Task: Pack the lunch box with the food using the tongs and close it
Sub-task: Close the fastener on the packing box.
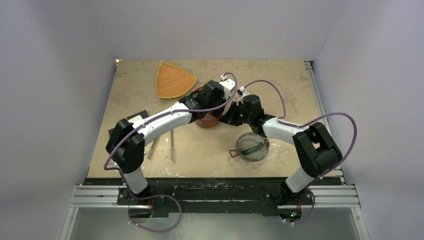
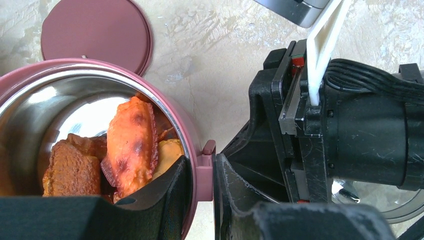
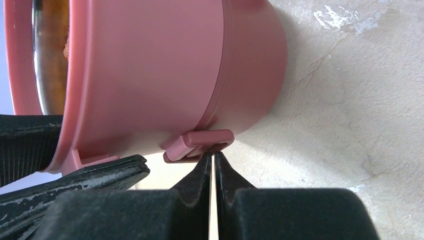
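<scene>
Left gripper [image 2: 201,166] is clamping the lunch box [image 2: 172,112] wall right at the upper bowl's side handle [image 2: 207,150]. One finger [image 2: 165,200] is sitting inside the steel bowl and the other [image 2: 235,195] outside, both pinched onto the rim. Left arm is reaching in from the left, forearm stretched toward mid-table, wrist pitched down over the box. Right gripper [image 3: 212,159] is sitting clenched, hairline gap between the jaws, nothing in it. Its tips are sitting right under the lower tier's handle tab [image 3: 200,142]; touching or a hair off, can't tell. Right arm is coming in from the right, elbow bent, wrist low beside the box. Lunch box is standing upright mid-table, both tiers stacked, top open, food [image 2: 130,145] lying inside: orange and brown pieces. Dark-red disc lid [image 2: 95,35] is lying flat on the table [image 2: 220,60] just beside the box. Smoky clear top lid [image 1: 252,146] is resting below the right forearm. Tongs [image 1: 172,145] are lying nearer the bases, apart from the box. Orange fan-shaped tray [image 1: 174,80] is sitting at the far side.
</scene>
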`<state>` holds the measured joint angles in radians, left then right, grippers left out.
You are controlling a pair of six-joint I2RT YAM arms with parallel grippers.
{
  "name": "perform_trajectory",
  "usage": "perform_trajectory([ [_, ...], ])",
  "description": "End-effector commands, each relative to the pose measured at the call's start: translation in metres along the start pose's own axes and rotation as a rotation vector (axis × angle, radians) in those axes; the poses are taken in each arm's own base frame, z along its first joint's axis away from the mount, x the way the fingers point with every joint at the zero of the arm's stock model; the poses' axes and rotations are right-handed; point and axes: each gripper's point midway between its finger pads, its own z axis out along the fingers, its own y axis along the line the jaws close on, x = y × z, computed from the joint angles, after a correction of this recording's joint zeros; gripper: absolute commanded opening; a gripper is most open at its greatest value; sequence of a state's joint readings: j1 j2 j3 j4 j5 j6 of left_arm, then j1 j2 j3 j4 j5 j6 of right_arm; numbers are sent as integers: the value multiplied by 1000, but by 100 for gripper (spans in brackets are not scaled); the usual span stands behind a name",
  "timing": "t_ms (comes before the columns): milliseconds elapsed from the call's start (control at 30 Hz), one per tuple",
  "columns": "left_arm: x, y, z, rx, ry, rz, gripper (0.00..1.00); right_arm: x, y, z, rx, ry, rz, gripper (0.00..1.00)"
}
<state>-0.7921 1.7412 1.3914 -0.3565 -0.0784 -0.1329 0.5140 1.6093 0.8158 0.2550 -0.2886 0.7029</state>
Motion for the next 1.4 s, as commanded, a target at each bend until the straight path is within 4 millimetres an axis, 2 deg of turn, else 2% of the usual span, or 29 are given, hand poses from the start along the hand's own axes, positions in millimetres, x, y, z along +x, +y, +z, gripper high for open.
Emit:
perform_trajectory([
  [0, 67, -21, 13, 94, 227, 6, 0, -9, 8, 9, -48, -53, -8, 2],
  [67, 66, -21, 13, 99, 226, 4, 0, -9, 8, 10, -55, -60, -6, 0],
  [667, 69, -29, 15, 192, 248, -47, 0, -18, 20, 16, -162, -137, -20, 0],
  [933, 71, -31, 16, 214, 258, -61, 0, -20, 19, 23, -172, -147, -24, 0],
  [1200, 68, -28, 16, 213, 253, -71, 0, -23, 19, 25, -173, -162, -28, 0],
  [1367, 60, -17, 13, 189, 223, -97, 0, -24, 19, 24, -160, -160, -35, 0],
])
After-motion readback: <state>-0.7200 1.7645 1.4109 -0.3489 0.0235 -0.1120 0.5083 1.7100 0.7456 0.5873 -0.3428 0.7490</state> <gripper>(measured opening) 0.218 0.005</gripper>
